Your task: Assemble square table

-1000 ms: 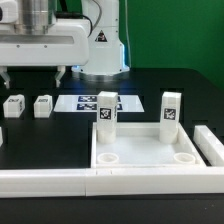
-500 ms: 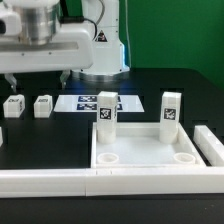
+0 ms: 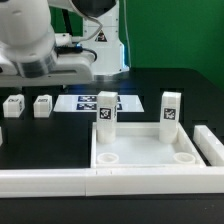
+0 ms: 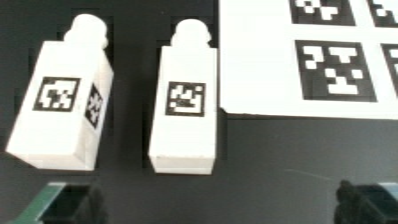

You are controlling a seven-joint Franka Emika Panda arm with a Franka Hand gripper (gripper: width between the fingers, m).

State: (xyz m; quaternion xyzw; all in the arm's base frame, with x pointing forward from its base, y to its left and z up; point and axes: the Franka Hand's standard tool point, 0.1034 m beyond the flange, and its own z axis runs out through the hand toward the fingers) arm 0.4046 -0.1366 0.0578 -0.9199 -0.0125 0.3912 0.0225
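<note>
The square table's white slab [image 3: 145, 146] lies upturned near the front. Two leg blocks [image 3: 107, 113] [image 3: 170, 112] stand upright at its far corners. Its two near round sockets [image 3: 108, 157] hold nothing. Two more leg blocks [image 3: 13, 105] [image 3: 43, 104] lie on the black table at the exterior view's left. In the wrist view they lie side by side [image 4: 66, 92] [image 4: 187, 95], tags up. My gripper [image 4: 214, 208] hovers above them, open, with nothing between its dark fingertips [image 4: 64, 205]. Its white hand [image 3: 45, 62] fills the exterior view's upper left.
The marker board [image 3: 88, 101] lies flat just beyond the slab, next to the loose legs [image 4: 329, 50]. A long white L-shaped wall [image 3: 60, 181] runs along the front and up the exterior view's right side [image 3: 211, 146]. The robot base [image 3: 105, 45] stands behind.
The hand has tilted, coming closer to the camera. Its jaws stayed open. No part has moved.
</note>
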